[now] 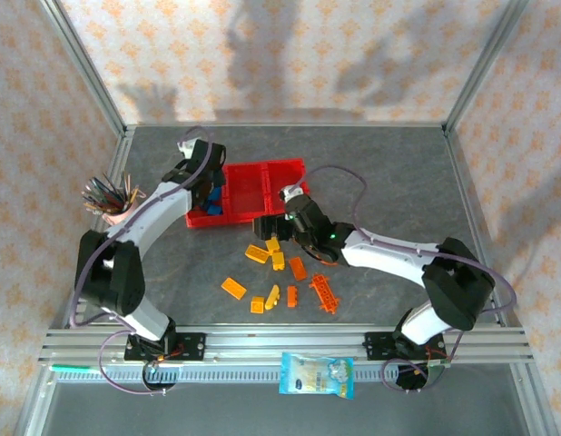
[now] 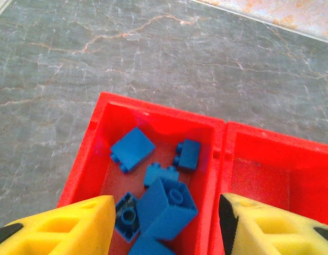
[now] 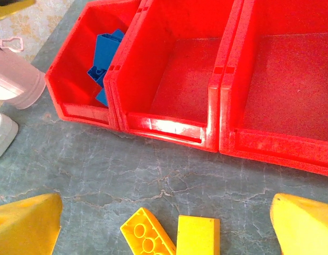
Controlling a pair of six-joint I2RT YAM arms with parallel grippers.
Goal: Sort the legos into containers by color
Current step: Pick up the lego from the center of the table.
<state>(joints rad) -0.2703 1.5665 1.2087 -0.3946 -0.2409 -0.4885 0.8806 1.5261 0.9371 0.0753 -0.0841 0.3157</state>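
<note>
The three joined red bins [image 1: 265, 169] stand mid-table. My left gripper [image 2: 166, 223] hangs open over the left bin [image 2: 95, 143], where several blue bricks [image 2: 166, 204] lie; nothing is between its yellow fingers. The middle bin [image 3: 185, 79] and right bin [image 3: 291, 85] have bare floors. My right gripper [image 3: 166, 228] is open just in front of the tray, high over two yellow bricks [image 3: 148, 239] on the table. More yellow bricks [image 1: 279, 259] and orange bricks [image 1: 233, 287], including a ladder-like orange piece [image 1: 324, 292], lie scattered nearer the arms' bases.
A pink pen cup [image 1: 113, 202] full of pens stands left of the tray, also seen in the right wrist view [image 3: 15, 79]. A plastic packet [image 1: 317, 374] lies on the front rail. Frame posts and patterned walls enclose the table.
</note>
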